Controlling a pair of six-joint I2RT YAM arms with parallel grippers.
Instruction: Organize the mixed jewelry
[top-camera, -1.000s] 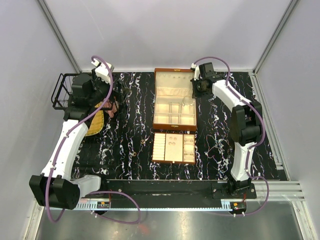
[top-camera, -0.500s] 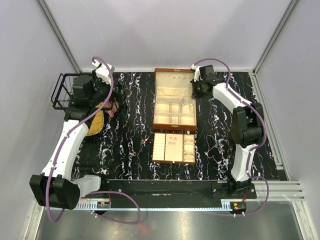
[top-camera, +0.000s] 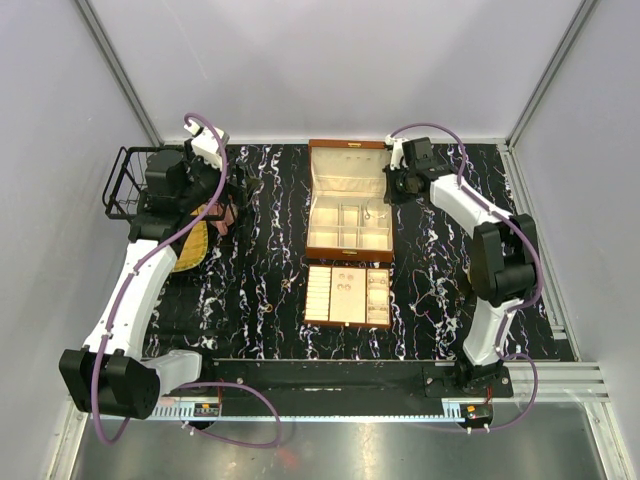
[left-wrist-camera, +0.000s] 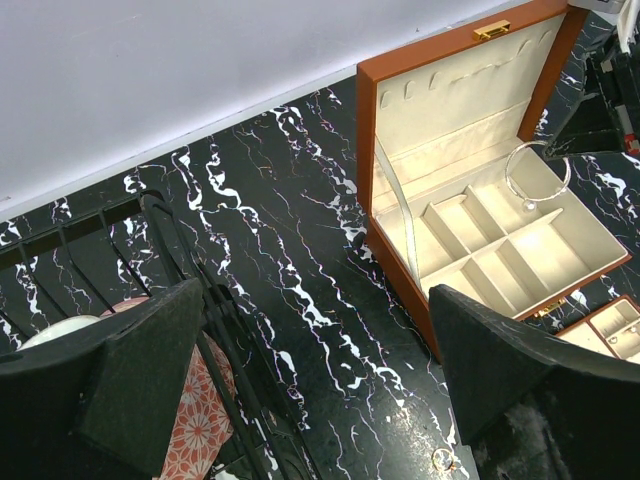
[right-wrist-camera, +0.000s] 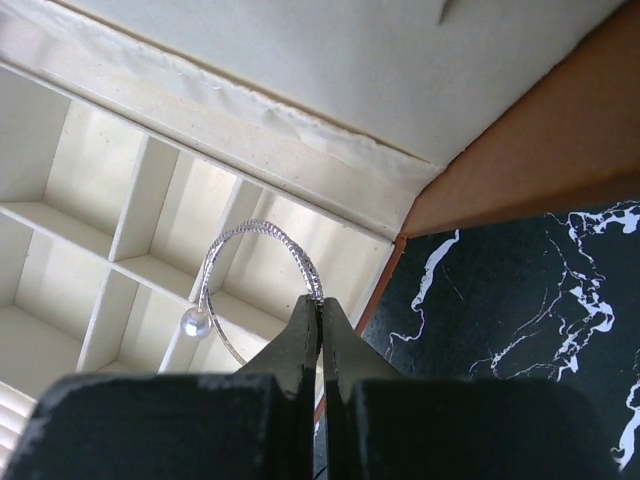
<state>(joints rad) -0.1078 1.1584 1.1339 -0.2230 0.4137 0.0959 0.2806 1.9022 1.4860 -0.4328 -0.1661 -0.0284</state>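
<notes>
Right gripper (right-wrist-camera: 319, 318): jaws closed on the wire of the pale bangle loop (right-wrist-camera: 250, 226), which carries a small pearl (right-wrist-camera: 196, 323) and hangs over the rear right compartments of the open brown box (top-camera: 347, 254). Left gripper (left-wrist-camera: 320, 390): jaws spread wide and holding nothing, over the black marble surface (left-wrist-camera: 290, 250) left of the box, near a wire basket (top-camera: 125, 190). A small ring (left-wrist-camera: 441, 460) lies on the marble.
</notes>
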